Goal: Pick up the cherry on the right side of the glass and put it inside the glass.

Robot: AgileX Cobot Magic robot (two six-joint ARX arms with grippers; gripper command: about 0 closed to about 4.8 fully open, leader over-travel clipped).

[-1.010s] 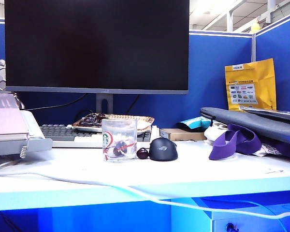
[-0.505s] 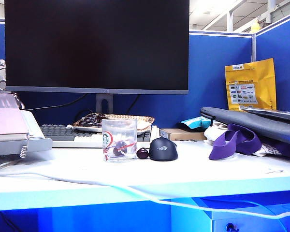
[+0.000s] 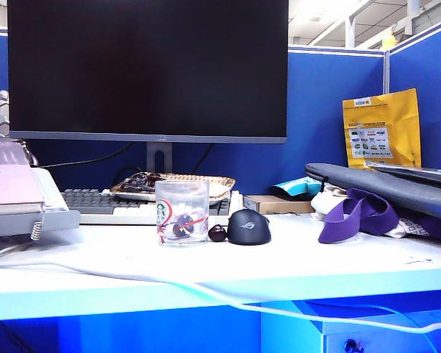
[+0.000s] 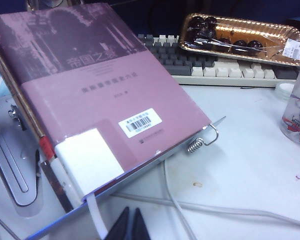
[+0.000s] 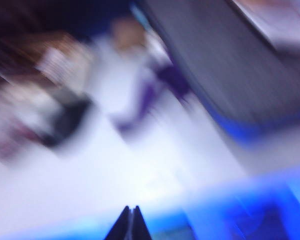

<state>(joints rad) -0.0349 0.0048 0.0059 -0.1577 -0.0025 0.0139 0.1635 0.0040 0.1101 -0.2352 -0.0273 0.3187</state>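
the small, glossy, dark maroon round cherry [image 3: 217, 233] sits on the white desk [image 3: 294, 261] just beside the right side of the short clear straight-sided glass tumbler [image 3: 181, 212], between it and the black computer mouse [image 3: 248, 226]. it looks light, smooth and prone to roll or bruise, so a gentle pinch across its widest middle, coming from above to clear glass and mouse, seems best. the left gripper [image 4: 131, 226] rests with fingers pressed together near a pink hardcover book [image 4: 90, 95], and the right gripper [image 5: 130, 223], fingers also closed and empty, is off the desk in a blurred view.
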